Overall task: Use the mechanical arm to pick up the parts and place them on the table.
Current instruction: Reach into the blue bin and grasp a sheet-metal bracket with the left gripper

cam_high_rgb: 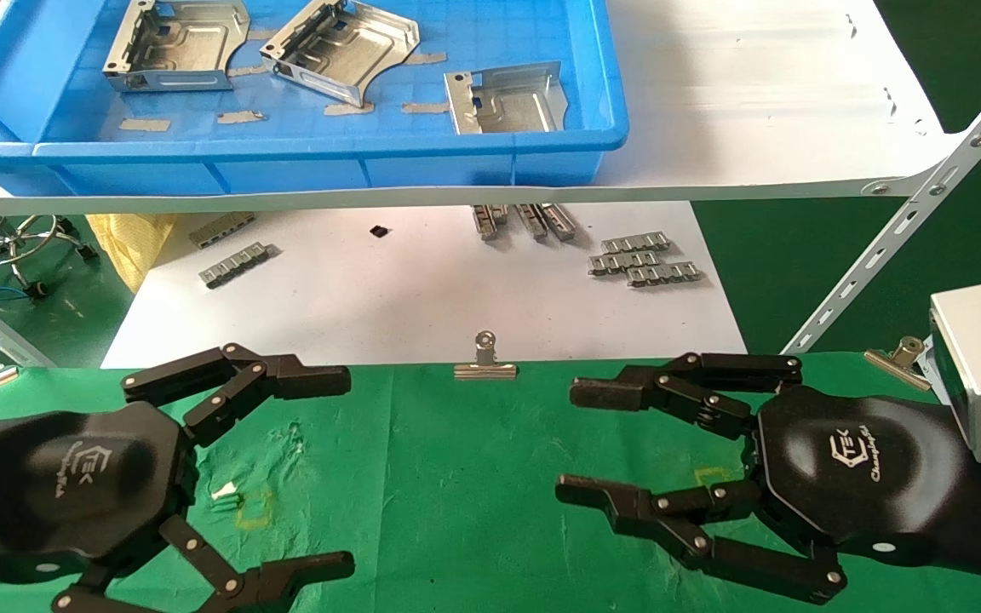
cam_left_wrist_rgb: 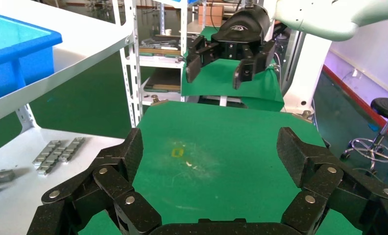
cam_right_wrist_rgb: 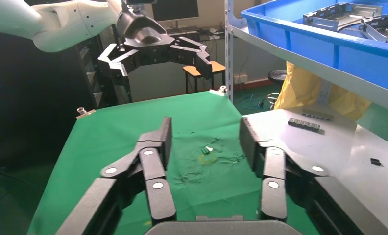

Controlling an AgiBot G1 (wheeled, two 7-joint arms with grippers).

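Three silver stamped parts lie in a blue bin (cam_high_rgb: 286,153) on the white shelf at the back: one on the left (cam_high_rgb: 175,47), one in the middle (cam_high_rgb: 341,51), one on the right (cam_high_rgb: 507,102). Two of them also show in the right wrist view (cam_right_wrist_rgb: 339,12). My left gripper (cam_high_rgb: 346,472) hovers open and empty over the green table (cam_high_rgb: 456,477) at the lower left. My right gripper (cam_high_rgb: 570,443) hovers open and empty at the lower right. In each wrist view the open fingers (cam_left_wrist_rgb: 133,152) (cam_right_wrist_rgb: 165,134) frame bare green cloth.
The white shelf board (cam_high_rgb: 754,128) overhangs a white sheet with grey ridged strips (cam_high_rgb: 644,260). Silver binder clips (cam_high_rgb: 484,362) (cam_high_rgb: 899,356) grip the table's far edge. A slanted shelf brace (cam_high_rgb: 908,221) stands at the right. Yellow marks (cam_left_wrist_rgb: 177,152) dot the cloth.
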